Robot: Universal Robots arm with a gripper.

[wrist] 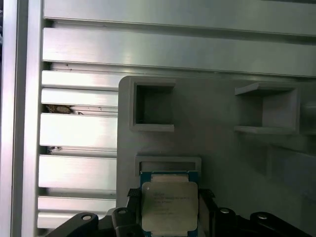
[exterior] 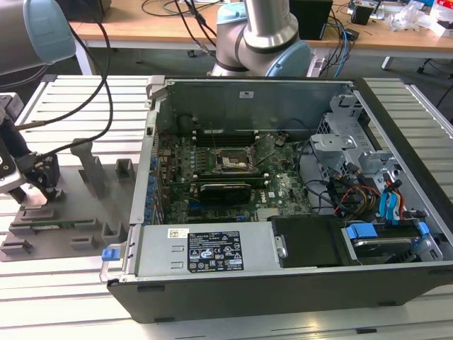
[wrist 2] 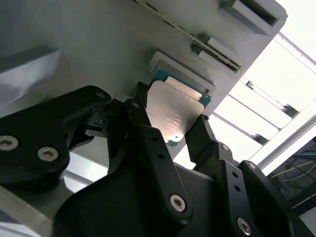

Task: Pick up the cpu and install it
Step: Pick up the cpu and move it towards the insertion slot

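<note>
The gripper (exterior: 39, 185) is pressed together on the cpu (wrist 2: 175, 111), one black finger (wrist 2: 148, 138) against each of two opposite edges, as both wrist views show. The chip sits flat between the fingertips with its silvery top (wrist: 169, 207) facing the cameras and a thin blue-green rim around it.

The chip is over the grey tray (exterior: 78, 212), just beside a shallow rectangular holder (wrist: 168, 163) on the tray's surface. I cannot tell whether the chip rests on the tray or is slightly above it. Further along the tray stand two box-shaped holders (wrist: 153, 106), well apart from the chip.

In the exterior view the gripper is above the tray's end nearer that view's left, with black cables (exterior: 92, 120) running over the tray toward it. The tray lies on a slatted metal table (exterior: 92, 106).

Just beside the tray, toward the exterior view's right, an open computer case (exterior: 283, 276) lies on its side. Its motherboard (exterior: 279, 191) faces up, and the square black-framed socket (exterior: 230, 161) on it is well apart from the tray and the chip.
</note>
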